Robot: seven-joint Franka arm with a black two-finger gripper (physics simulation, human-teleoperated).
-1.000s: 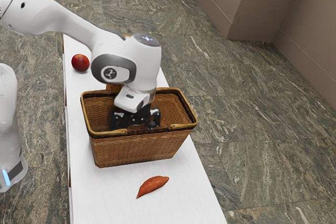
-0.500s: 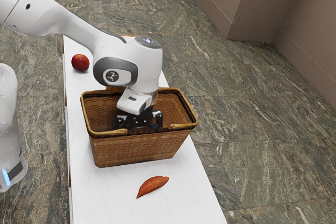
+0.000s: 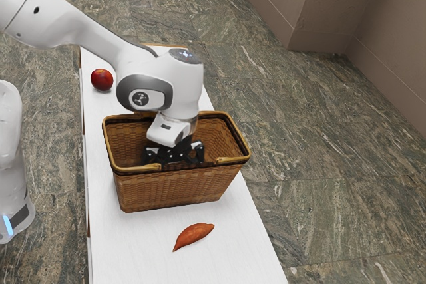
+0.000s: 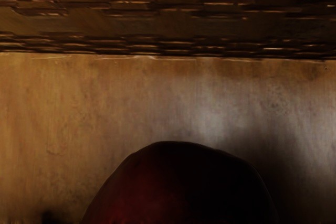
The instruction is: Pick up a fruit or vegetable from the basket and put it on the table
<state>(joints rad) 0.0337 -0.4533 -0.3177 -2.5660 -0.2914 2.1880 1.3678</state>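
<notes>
Down inside the wicker basket [image 3: 174,191] is my black gripper [image 3: 174,155], its lower part hidden behind the near wall and rim. In the wrist view a large, dark red, rounded fruit or vegetable [image 4: 178,190] lies at or just under my hand, over the basket's light brown floor [image 4: 131,98]. Beyond it rises the dark woven basket wall [image 4: 157,17]. Whether the gripper holds the red thing cannot be made out. The basket stands upright on the white table [image 3: 133,247].
A red round fruit [image 3: 102,80] rests on the table's far part, beyond the basket. An orange-brown sweet potato [image 3: 194,235] lies on the table in front of the basket. At the exterior view's left edge stands a white robot part [image 3: 12,157].
Inside the basket my hand shifted slightly toward the exterior view's right, then slightly back, and now sits a little lower than at first. The basket, round fruit and sweet potato have stayed put.
</notes>
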